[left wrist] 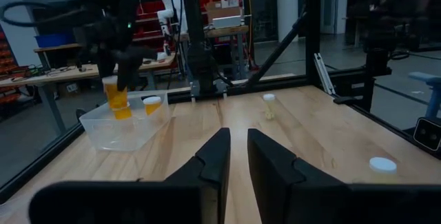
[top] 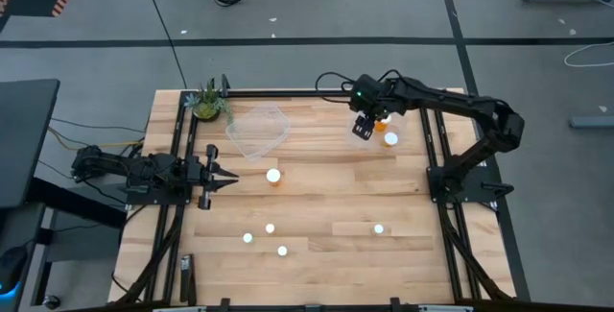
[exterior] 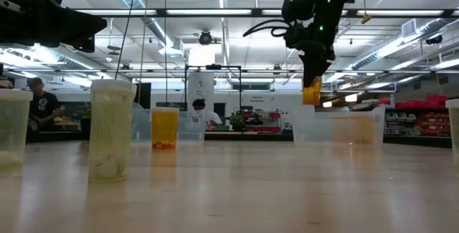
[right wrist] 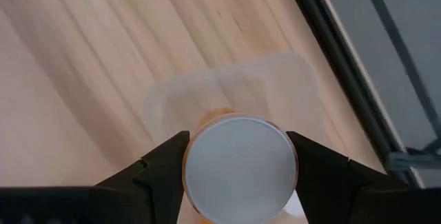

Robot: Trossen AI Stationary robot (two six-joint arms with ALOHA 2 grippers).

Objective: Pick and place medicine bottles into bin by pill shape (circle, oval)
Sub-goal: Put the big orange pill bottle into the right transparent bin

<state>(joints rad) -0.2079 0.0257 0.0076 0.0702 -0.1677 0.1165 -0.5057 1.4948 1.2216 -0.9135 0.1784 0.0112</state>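
My right gripper (top: 363,132) hangs high over the table's far right part, shut on an orange medicine bottle (exterior: 312,92) with a white cap (right wrist: 238,165). Below the bottle stands a clear tub (right wrist: 275,79), which has two other capped orange bottles (left wrist: 151,105) inside. A second clear tub (top: 259,128) stands farther left by the far edge. Several more bottles stand loose on the wood, one (top: 273,176) mid-table and others (top: 270,228) toward the near edge. My left gripper (top: 233,175) rests slightly open and level at the left side, touching nothing. My right gripper pinches the bottle by the rim of its white cap (right wrist: 189,172), one finger on each side. The fingers come from above, slanting steeply down. The bottle hangs upright below them (left wrist: 116,98), lifted clear above the tub.
A small potted plant (top: 209,101) sits at the far left corner. Black frame rails (top: 436,158) run along the table's sides. Bare wood lies between the two tubs and the loose bottles. In the low view, a person (exterior: 43,111) works in the room beyond.
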